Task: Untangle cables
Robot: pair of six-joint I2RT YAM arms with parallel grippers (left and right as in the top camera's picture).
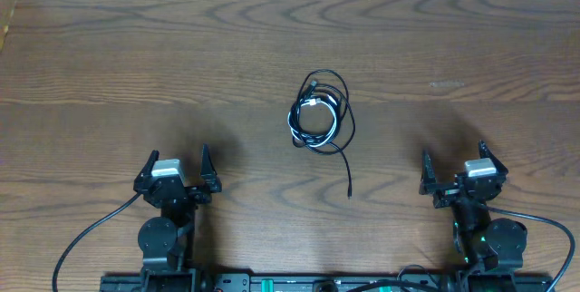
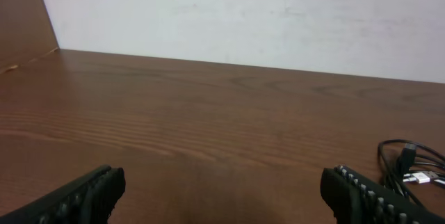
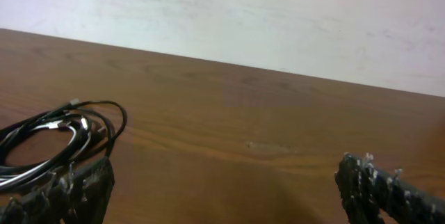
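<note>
The cables [image 1: 318, 113] lie coiled together in a small bundle at the table's middle: a black one looped around a shorter white one, with a black tail [image 1: 347, 170] trailing toward the front. The bundle shows at the far right of the left wrist view [image 2: 411, 172] and at the left of the right wrist view [image 3: 59, 137]. My left gripper [image 1: 177, 161] stands open near the front left, well apart from the bundle. Over at the front right my right gripper [image 1: 453, 158] is also open. Nothing is between either pair of fingers.
The wooden table [image 1: 136, 56] ends at a white wall [image 2: 243, 15] at the back. Thin black cords [image 1: 86, 238] curve outward from the wrists toward the front corners. A brown panel [image 2: 24, 15] stands at the far left.
</note>
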